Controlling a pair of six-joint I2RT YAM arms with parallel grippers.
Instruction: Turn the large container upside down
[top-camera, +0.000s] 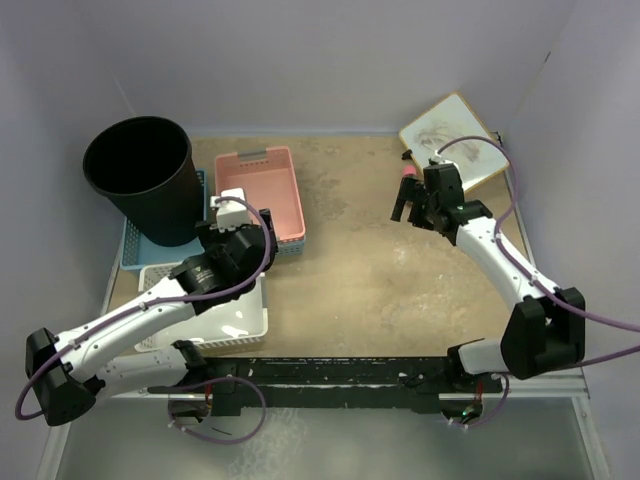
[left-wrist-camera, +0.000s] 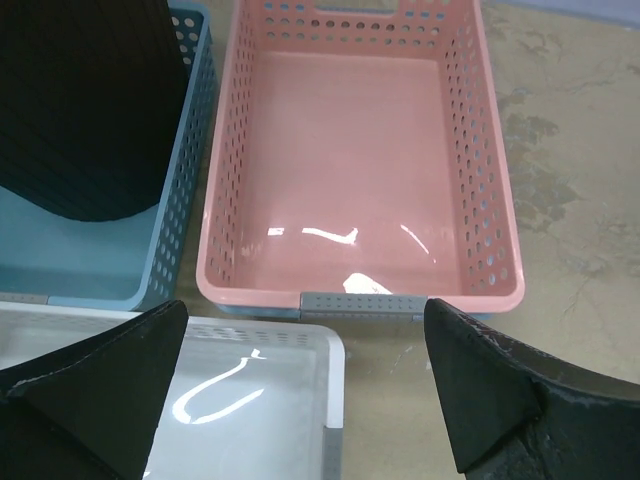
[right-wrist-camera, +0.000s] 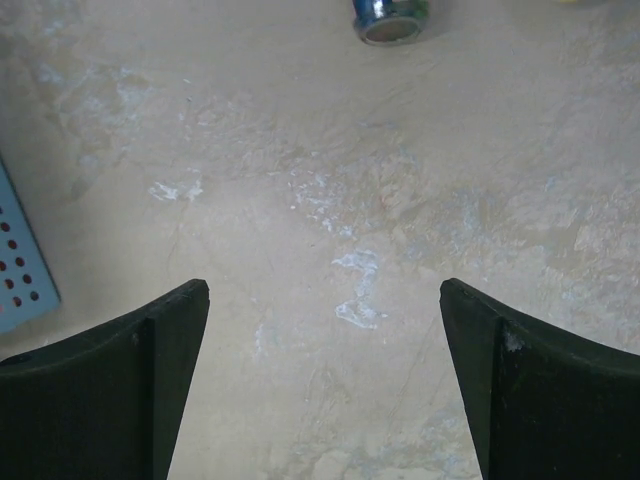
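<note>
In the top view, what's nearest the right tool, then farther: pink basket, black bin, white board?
1. White square board, just behind the right tool.
2. Pink perforated plastic basket, mid-table, leftward.
3. Tall round black plastic bin, far-left corner.

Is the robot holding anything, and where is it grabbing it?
No, nothing is held. The left tool and right tool are both open and empty; the large container is not gripped.

text: none legible anywhere | cream board (top-camera: 441, 125): printed drawing only, no lettering can be read
</note>
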